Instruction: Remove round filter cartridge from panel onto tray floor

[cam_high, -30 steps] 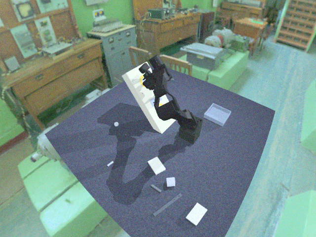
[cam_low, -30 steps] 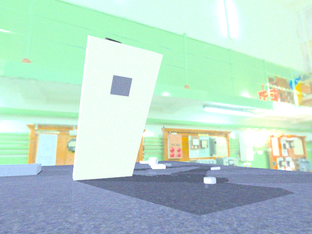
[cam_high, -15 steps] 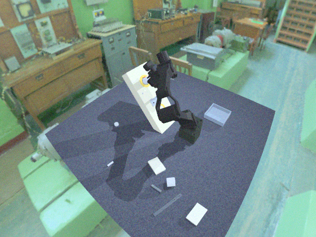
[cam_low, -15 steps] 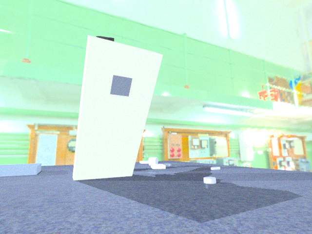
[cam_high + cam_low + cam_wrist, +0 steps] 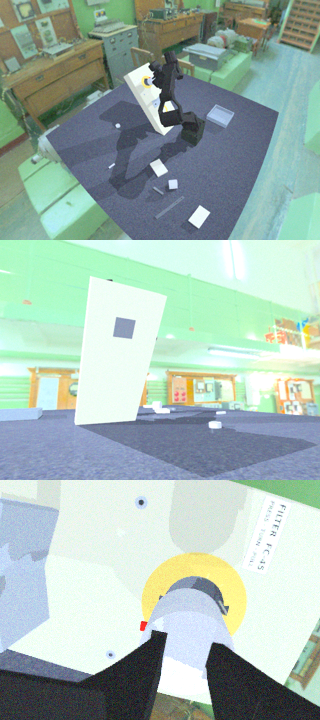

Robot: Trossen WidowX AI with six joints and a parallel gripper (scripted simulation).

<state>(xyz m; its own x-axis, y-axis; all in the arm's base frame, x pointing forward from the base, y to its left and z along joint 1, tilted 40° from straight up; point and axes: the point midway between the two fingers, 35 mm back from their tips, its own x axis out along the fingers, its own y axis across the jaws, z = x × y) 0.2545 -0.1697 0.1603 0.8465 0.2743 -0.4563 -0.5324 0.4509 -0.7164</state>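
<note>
Hand clamped on filter cartridge, partway out of panel

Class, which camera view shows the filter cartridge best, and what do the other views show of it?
The wrist view: the filter cartridge fills the centre, drawn partly out of the yellow ring with the gripper shut on it. The top view shows only a small grey stub at the panel. The exterior view sees the panel's back, so the cartridge is hidden.
</note>
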